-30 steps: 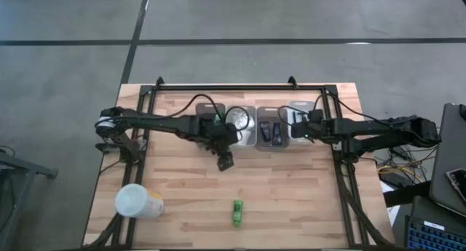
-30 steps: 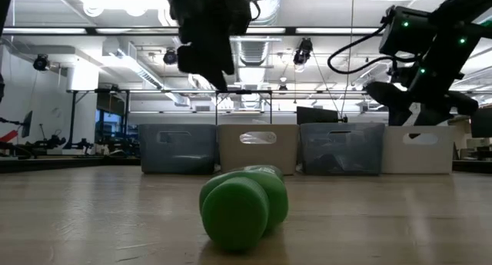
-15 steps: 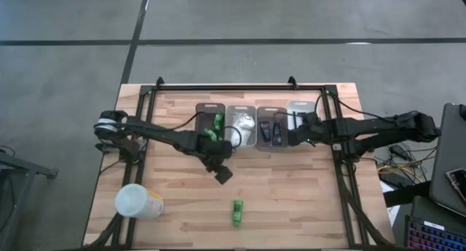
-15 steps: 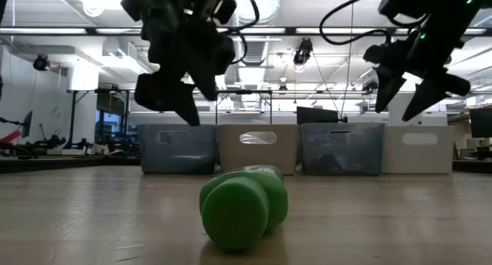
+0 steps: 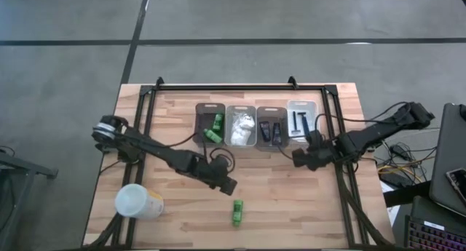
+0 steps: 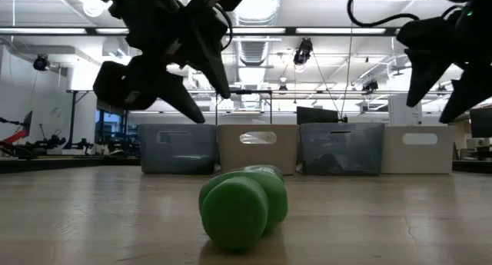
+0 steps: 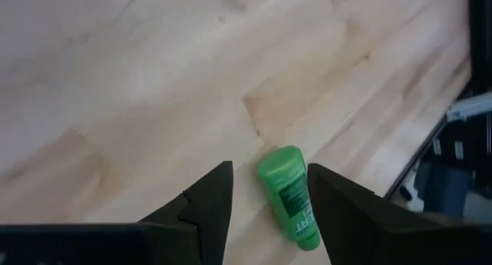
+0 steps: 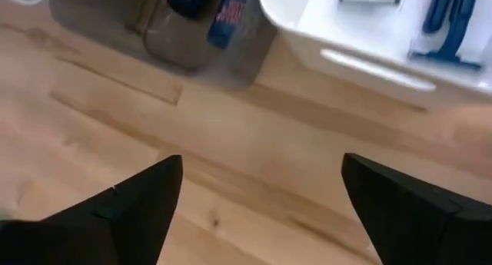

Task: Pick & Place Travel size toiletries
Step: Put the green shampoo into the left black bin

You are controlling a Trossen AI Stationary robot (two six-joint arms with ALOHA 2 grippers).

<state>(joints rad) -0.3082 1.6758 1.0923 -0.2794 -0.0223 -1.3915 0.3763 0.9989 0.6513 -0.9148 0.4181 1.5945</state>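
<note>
Below my left claw (image 5: 228,185), fingers parted and empty, pale wood planks run across the bench (image 5: 291,207), where a green bottle (image 5: 237,212) lies near the front edge. My right claw (image 5: 298,161) gapes wide before the four bins (image 5: 211,127). Grey concrete floor (image 5: 65,62) surrounds us.

a robotics lab or workshop: bare concrete floor (image 5: 65,69), ceiling strip lights (image 6: 323,31) and exposed ducts, camera stands, a wooden table (image 5: 291,207) in a black frame (image 5: 233,86).
</note>
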